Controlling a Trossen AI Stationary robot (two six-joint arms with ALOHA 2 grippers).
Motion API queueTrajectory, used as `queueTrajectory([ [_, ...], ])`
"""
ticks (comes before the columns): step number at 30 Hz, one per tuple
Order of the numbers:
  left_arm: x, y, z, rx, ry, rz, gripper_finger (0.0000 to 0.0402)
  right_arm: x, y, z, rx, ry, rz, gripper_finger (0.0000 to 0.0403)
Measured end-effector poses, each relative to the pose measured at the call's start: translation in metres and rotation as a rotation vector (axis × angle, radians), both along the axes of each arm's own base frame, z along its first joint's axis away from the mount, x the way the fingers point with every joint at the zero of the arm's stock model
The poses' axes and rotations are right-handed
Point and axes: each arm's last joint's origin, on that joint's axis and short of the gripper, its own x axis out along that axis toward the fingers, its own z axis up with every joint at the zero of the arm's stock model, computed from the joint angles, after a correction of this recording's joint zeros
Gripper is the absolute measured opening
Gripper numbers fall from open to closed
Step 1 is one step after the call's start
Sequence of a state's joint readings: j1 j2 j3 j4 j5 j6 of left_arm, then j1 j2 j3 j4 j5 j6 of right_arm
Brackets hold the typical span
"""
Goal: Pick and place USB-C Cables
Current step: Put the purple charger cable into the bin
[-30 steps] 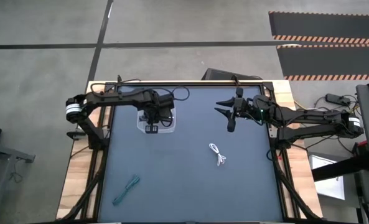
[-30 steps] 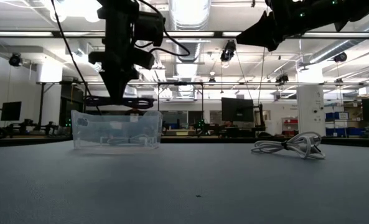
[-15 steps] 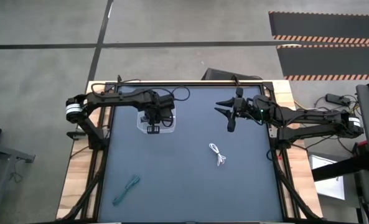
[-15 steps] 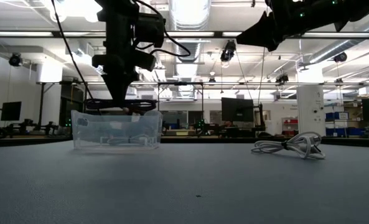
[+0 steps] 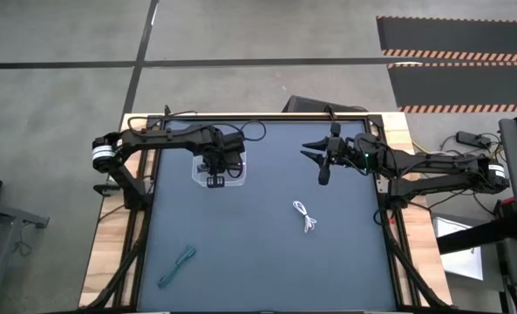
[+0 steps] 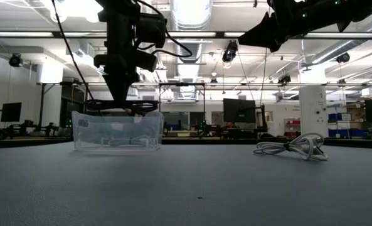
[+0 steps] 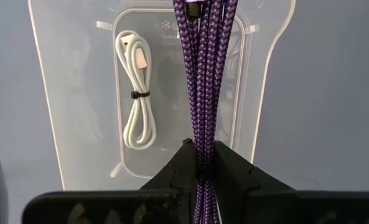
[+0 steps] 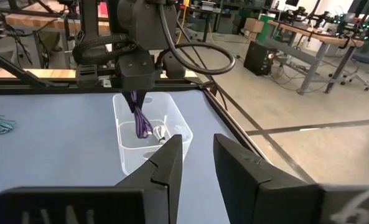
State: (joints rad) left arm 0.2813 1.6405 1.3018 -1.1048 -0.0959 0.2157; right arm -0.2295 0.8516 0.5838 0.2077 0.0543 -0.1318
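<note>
From above, I see the thin teal cable bundle (image 5: 177,267) at seven o'clock on the dark matte desk (image 5: 267,253), slanting toward one o'clock. My left claw (image 7: 203,163) is clamped on the braided purple cable bundle (image 7: 204,74), hanging lengthwise over the clear plastic box (image 5: 219,171) holding a coiled smooth white cable (image 7: 138,93). Another white cable bundle (image 5: 306,215) lies centre-right. My right claw (image 8: 198,163), empty, stands partly open at one o'clock.

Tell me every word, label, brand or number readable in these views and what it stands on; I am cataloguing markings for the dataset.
Nothing can be read for certain.
clear box: faint embossed marks on its floor beside the purple cable, too blurred to read.
white cable in the box: no marking visible.
Room behind the table, low view: screens and fixtures, any signs too small to read.
</note>
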Motion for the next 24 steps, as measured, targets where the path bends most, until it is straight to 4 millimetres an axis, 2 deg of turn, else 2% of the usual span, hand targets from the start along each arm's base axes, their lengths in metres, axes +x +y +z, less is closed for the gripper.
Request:
queueTrajectory([
  [8, 0.000, 0.000, -0.001, -0.001, -0.004, -0.004, 0.0018, 0.000, 0.000, 0.000, 0.001, 0.002, 0.000, 0.0079],
  [17, -0.005, -0.002, -0.025, -0.015, 0.020, -0.021, 0.0018, 0.000, 0.000, 0.000, 0.001, 0.002, 0.000, 0.0078],
  [24, -0.005, -0.002, -0.036, -0.006, -0.011, -0.028, 0.0018, 0.000, 0.000, 0.000, 0.001, 0.002, 0.000, 0.0075],
])
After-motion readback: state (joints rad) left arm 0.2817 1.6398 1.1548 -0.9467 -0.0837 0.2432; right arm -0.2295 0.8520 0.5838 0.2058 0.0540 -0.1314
